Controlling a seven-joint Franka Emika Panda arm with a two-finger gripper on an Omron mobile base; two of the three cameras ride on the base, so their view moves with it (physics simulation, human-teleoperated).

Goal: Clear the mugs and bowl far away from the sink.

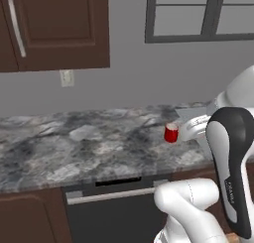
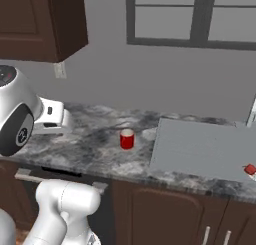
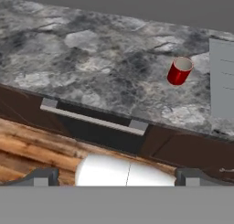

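A glossy red mug [image 1: 171, 133] stands upright on the marbled counter, just left of the grey sink [image 2: 200, 149]. The right base view has the mug [image 2: 127, 138] near the sink's left edge. In the hand view the mug [image 3: 179, 71] sits up and to the right, far from my gripper [image 3: 115, 177]. The gripper is open, its two dark fingertips [image 3: 41, 177] wide apart with nothing between them. It hangs in front of the counter's front edge, well short of the mug. The bowl is out of view.
The marbled counter [image 1: 74, 143] stretches left of the mug. A dishwasher front with a silver handle [image 3: 93, 120] lies under the counter edge. Dark wall cabinets [image 1: 54, 29] hang at upper left. A small red object [image 2: 250, 169] lies at the sink's far right.
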